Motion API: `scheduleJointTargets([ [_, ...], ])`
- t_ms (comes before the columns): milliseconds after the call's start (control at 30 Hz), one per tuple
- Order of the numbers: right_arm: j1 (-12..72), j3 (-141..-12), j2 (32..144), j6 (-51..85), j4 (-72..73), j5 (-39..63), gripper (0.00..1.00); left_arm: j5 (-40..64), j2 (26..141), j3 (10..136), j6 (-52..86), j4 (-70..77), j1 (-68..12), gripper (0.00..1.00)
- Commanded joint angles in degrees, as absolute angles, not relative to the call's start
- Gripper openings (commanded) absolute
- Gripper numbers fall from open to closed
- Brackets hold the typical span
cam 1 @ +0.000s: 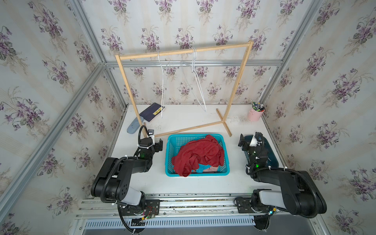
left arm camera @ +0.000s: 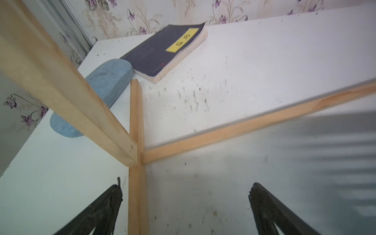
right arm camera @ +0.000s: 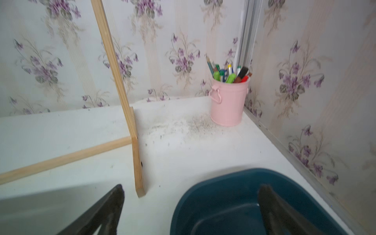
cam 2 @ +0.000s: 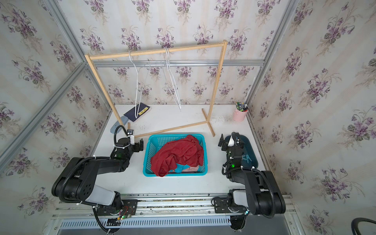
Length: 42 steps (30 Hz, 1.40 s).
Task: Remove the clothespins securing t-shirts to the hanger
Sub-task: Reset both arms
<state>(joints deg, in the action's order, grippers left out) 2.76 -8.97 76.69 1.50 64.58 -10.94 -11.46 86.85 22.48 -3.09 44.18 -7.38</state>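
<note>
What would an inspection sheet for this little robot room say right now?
Surface: white table, scuffed with dark specks.
Job's things: wire hangers hang bare on the wooden rack; dark red t-shirt heaped in the turquoise basket, turquoise and pink cloth beneath; what look like pale blue clothespins in the dark blue tub.
Clutter: book, blue case, pink cup of pens.
Grippers: left gripper and right gripper both open, empty.
Cables: black hoses tied along both arms; small wires at the left base.
Surroundings: floral wallpaper, aluminium frame.
</note>
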Motion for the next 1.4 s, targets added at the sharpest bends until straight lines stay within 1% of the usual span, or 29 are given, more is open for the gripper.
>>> scheduleJointTargets([
  [0,2.5,-9.2,81.4,3.2,73.5,-10.0,1.0,-10.7,86.5,24.1,-2.1,43.7,-7.2,0.99],
  [67,2.5,-8.3,87.0,2.3,80.2,-7.3,1.0,-10.6,87.1,23.7,-2.2,45.4,-7.0,0.99],
  [100,2.7,-7.9,89.5,1.6,85.0,-7.7,1.0,-10.6,86.8,23.9,-2.2,44.9,-7.1,0.99],
  [133,2.7,-8.4,88.5,2.0,82.5,-8.2,1.0,-10.5,86.6,24.0,-2.1,44.3,-7.0,0.99],
  [167,2.7,-10.5,86.7,3.3,75.1,-10.1,1.0,-10.5,86.7,23.9,-2.1,44.5,-7.0,0.99],
  [200,2.7,-11.1,87.8,3.6,74.8,-11.0,1.0,-10.5,86.7,23.8,-2.1,44.7,-7.0,0.99],
  [233,2.7,-10.7,88.8,2.7,78.6,-9.7,1.0,-10.5,86.6,23.8,-2.1,44.6,-7.0,0.99],
  [300,2.7,-11.9,87.3,3.1,73.2,-9.6,1.0,-10.5,86.6,23.7,-2.3,44.8,-7.0,0.99],
  [367,2.7,-10.7,88.5,2.6,78.2,-9.4,1.0,-10.5,86.6,23.7,-2.2,44.7,-7.1,0.99],
  [433,2.7,-10.2,87.2,3.3,76.7,-10.5,1.0,-10.4,86.7,23.9,-2.2,44.7,-7.1,0.99],
  [500,2.7,-7.8,88.2,3.2,82.9,-10.8,1.0,-10.4,86.7,23.9,-2.2,44.6,-7.0,0.99],
  [633,2.7,-5.9,87.4,3.4,85.0,-10.9,1.0,-10.4,86.7,23.9,-2.2,44.6,-7.1,0.99],
  [700,2.7,-7.4,88.0,3.1,83.4,-10.4,1.0,-10.3,86.7,23.9,-2.2,44.5,-7.1,0.99],
  [767,2.7,-9.8,87.7,2.9,78.2,-9.7,1.0,-10.3,86.7,23.9,-2.2,44.5,-7.0,0.99],
  [867,2.7,-11.1,87.9,2.5,76.4,-8.8,1.0,-10.3,86.7,24.0,-2.2,44.5,-7.0,0.99],
  [1233,2.7,-9.7,87.9,2.5,78.8,-9.1,1.0,-10.3,86.8,23.9,-2.2,44.5,-7.0,0.99],
  [1367,2.7,-11.0,88.3,2.2,77.0,-8.7,1.0,-10.3,86.7,23.9,-2.2,44.6,-6.9,0.99],
])
